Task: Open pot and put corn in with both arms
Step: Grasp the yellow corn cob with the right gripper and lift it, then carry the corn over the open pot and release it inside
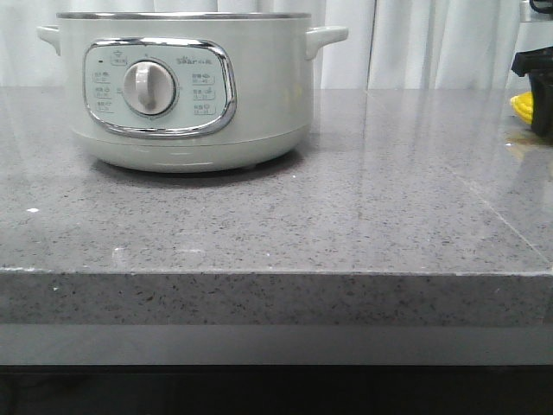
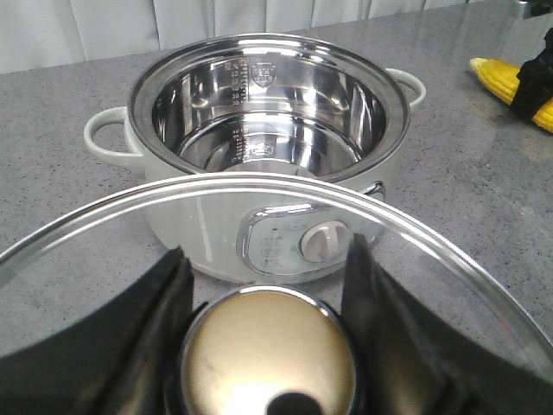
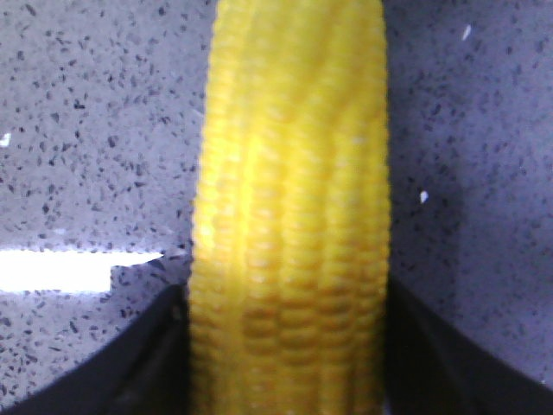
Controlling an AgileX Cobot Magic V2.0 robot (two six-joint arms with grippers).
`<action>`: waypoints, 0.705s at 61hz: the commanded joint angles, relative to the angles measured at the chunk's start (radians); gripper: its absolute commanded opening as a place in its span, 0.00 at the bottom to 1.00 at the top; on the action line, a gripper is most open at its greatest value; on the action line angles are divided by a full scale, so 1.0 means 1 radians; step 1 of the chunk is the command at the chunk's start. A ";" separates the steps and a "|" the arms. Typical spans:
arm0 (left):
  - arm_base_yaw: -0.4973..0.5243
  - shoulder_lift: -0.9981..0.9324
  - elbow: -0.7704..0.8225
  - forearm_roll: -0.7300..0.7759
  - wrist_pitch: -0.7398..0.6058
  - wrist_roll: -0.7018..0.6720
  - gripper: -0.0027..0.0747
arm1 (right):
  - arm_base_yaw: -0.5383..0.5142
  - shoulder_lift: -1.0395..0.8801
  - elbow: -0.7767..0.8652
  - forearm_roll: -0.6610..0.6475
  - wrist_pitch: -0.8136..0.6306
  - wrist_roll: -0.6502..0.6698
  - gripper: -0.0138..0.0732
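The pale grey-green pot point(image 1: 259, 104) stands at the back left of the counter without its lid. In the left wrist view its bare steel inside point(image 2: 285, 112) holds nothing. My left gripper point(image 2: 266, 285) is shut on the brass-coloured knob point(image 2: 268, 354) of the glass lid point(image 2: 86, 285), held in front of and above the pot. The yellow corn point(image 3: 289, 216) sits between the fingers of my right gripper point(image 3: 285, 303), which is closing on it low over the counter. Corn point(image 1: 521, 105) and right gripper point(image 1: 540, 95) show at the far right edge; the left wrist view also shows the corn point(image 2: 505, 78).
The grey speckled counter point(image 1: 346, 225) has a front edge close to the camera. White curtains point(image 1: 415, 43) hang behind the counter. The pot's two side handles point(image 1: 328, 36) stick out left and right.
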 commanded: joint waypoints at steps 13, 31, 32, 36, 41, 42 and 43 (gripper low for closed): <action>-0.007 -0.004 -0.042 -0.005 -0.140 0.000 0.32 | -0.007 -0.076 -0.064 0.031 0.015 -0.013 0.54; -0.007 -0.004 -0.042 -0.005 -0.140 0.000 0.32 | -0.004 -0.217 -0.063 0.139 0.022 -0.060 0.54; -0.007 -0.004 -0.042 -0.005 -0.140 0.000 0.32 | -0.004 -0.228 -0.062 0.151 0.023 -0.067 0.54; -0.007 -0.004 -0.042 -0.005 -0.140 0.000 0.32 | -0.001 -0.274 -0.062 0.198 0.029 -0.089 0.54; -0.007 -0.004 -0.042 -0.005 -0.140 0.000 0.32 | 0.003 -0.330 -0.062 0.235 0.035 -0.099 0.54; -0.007 -0.004 -0.042 -0.005 -0.140 0.000 0.32 | 0.005 -0.341 -0.061 0.238 0.036 -0.099 0.54; -0.007 -0.004 -0.042 -0.005 -0.140 0.000 0.32 | 0.008 -0.352 -0.061 0.238 0.038 -0.099 0.54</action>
